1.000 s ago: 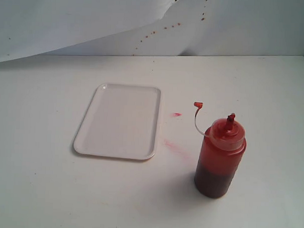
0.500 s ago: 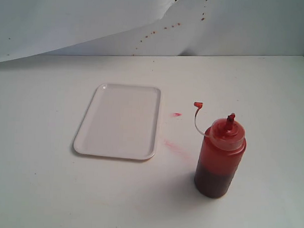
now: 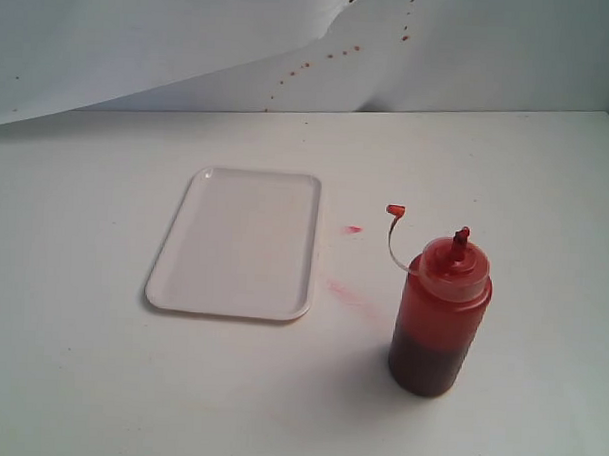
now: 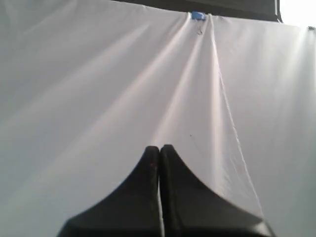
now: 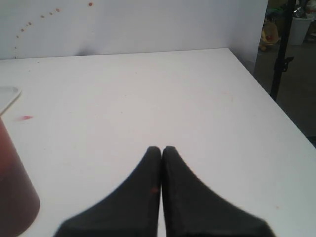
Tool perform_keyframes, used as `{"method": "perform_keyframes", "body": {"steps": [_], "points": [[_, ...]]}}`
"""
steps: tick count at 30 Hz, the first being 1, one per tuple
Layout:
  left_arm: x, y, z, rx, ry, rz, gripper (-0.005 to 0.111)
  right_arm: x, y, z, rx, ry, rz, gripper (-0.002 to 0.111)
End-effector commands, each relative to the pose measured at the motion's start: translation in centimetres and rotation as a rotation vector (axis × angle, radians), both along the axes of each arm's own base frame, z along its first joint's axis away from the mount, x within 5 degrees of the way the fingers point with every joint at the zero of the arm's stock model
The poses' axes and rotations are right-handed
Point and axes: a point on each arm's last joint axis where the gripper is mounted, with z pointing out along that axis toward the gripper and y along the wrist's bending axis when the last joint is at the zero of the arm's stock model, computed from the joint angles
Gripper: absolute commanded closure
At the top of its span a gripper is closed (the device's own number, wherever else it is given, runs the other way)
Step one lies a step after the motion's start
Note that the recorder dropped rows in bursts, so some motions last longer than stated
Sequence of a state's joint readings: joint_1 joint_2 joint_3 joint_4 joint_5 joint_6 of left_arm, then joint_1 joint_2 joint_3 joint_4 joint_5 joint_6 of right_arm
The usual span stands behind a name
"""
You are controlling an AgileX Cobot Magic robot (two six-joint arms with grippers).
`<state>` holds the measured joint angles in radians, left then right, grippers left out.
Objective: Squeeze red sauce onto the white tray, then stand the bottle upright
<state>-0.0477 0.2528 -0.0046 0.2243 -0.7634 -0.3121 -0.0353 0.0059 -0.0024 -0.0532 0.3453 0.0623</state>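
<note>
The bottle stands upright on the white table, right of centre, its tethered tip cap hanging off to the left. Dark red sauce fills its lower part. The white tray lies flat to its left and looks bare. Neither arm shows in the exterior view. My left gripper is shut, facing only a white cloth. Shut as well, my right gripper hovers over the table with the bottle at the view's edge beside it, apart from the fingers.
Faint red smears mark the table between tray and bottle. A white backdrop cloth with small specks hangs behind. The table's edge and a dark stand show in the right wrist view.
</note>
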Motion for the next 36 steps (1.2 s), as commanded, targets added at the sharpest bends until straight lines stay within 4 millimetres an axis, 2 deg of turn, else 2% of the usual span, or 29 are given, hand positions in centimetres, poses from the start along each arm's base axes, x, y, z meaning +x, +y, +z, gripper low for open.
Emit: {"method": "perform_keyframes", "body": {"steps": [1,5,7,12,15,20,24,28,36], "points": [[4.1,-1.7,-1.8,0.094,0.159,-0.153,0.107,0.0,0.0,0.0,0.004,-0.007,0.003,0.108],[8.2,-4.1,-2.5,0.233,0.257,-0.387,0.107,0.0,0.0,0.0,0.004,-0.007,0.003,0.108],[11.1,-5.3,-4.3,0.330,0.374,-0.511,0.107,0.0,0.0,0.0,0.004,-0.007,0.003,0.108],[16.9,-7.2,-7.6,0.506,0.494,-0.775,0.107,0.0,0.0,0.0,0.004,-0.007,0.003,0.108],[19.5,-7.7,-9.8,0.511,0.580,-0.882,0.107,0.0,0.0,0.0,0.004,-0.007,0.003,0.108],[22.9,-8.1,-13.1,0.405,0.714,-0.931,0.107,0.0,0.0,0.0,0.004,-0.007,0.003,0.108],[24.0,-9.5,-14.7,0.399,0.743,-0.983,0.107,0.0,0.0,0.0,0.004,-0.007,0.003,0.108],[24.4,-11.5,-14.9,0.430,0.718,-1.036,0.107,0.0,0.0,0.0,0.004,-0.007,0.003,0.108],[22.9,-15.2,-14.7,0.469,0.684,-1.131,0.107,0.0,0.0,0.0,0.004,-0.007,0.003,0.108]]}}
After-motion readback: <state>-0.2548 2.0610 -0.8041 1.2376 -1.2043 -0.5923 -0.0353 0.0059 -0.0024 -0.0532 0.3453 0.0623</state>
